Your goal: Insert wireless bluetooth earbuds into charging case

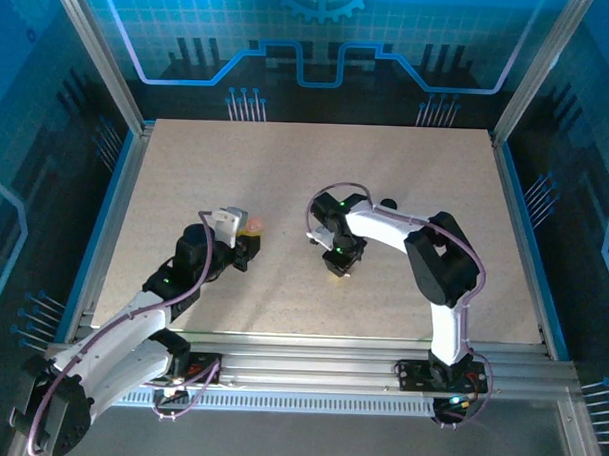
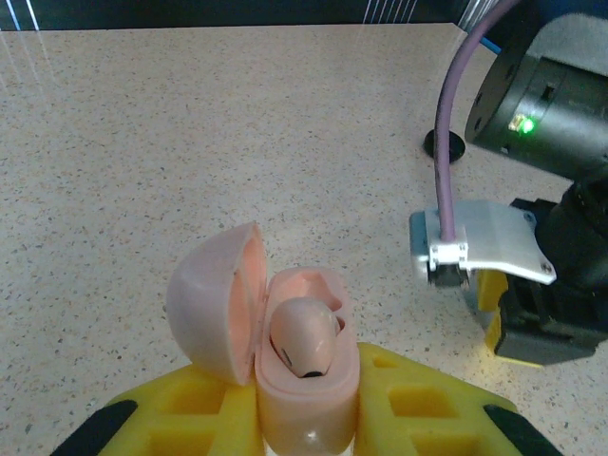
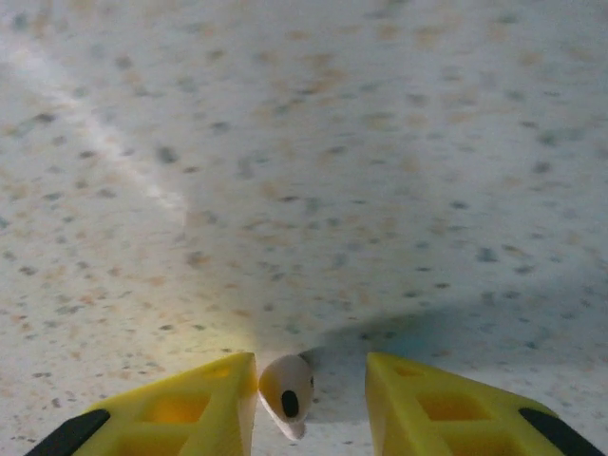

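The speckled beige tabletop (image 1: 287,157) is taking most of the top view, and both arms are reaching over its middle part. The left arm (image 1: 131,322) is stretching from the near left corner toward the centre, and the right arm (image 1: 438,263) is rising from its base at the near right and bending back to the left. The left gripper (image 1: 249,234) is closing its yellow fingers (image 2: 418,399) on the two sides of the pink charging case (image 2: 309,389) and is holding it upright above the tabletop, left of the centre. The lid (image 2: 214,304) of the case is standing open, swung to the left. A pale pink earbud (image 2: 302,334) is sitting inside the case, in the near pocket, while the pocket behind it is showing bare. The right gripper (image 3: 311,380) is pointing down at the tabletop near the centre, just right of the case, with its fingers parted only narrowly. A whitish earbud (image 3: 285,391) is lying on the tabletop between these fingers, close against the left one and apart from the right one; I cannot tell if it is really touching the left finger. Just behind the right arm, a small black round thing (image 2: 446,144) is resting on the tabletop, partly behind a purple cable (image 2: 445,123).
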You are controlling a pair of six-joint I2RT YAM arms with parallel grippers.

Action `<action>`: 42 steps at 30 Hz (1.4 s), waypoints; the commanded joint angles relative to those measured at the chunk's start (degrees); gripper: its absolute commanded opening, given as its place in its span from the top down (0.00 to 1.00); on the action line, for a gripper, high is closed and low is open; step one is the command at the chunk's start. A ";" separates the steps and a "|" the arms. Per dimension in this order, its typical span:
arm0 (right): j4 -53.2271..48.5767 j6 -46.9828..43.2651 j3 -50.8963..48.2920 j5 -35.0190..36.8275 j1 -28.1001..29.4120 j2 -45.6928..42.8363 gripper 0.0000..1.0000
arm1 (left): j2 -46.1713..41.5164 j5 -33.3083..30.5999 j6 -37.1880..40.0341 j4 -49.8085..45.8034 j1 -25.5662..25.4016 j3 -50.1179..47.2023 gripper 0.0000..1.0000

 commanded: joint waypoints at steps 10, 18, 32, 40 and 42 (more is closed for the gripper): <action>-5.93 2.56 3.40 -3.50 -2.21 -4.61 0.60 | 0.17 -0.35 0.78 1.07 0.65 0.76 0.77; -9.78 9.54 6.75 -6.45 -2.29 -0.55 0.60 | 0.53 -0.11 0.87 0.97 0.70 1.12 0.77; -9.19 10.35 6.51 -4.44 -2.40 4.44 0.61 | 0.32 -0.26 1.03 0.55 0.74 1.02 0.77; -8.00 10.37 6.06 -4.05 -2.59 5.82 0.65 | 0.06 -0.44 1.21 0.03 0.76 1.38 0.77; -7.60 10.35 5.73 -3.83 -2.64 6.01 0.67 | 0.09 -0.44 1.21 -0.02 0.70 1.37 0.77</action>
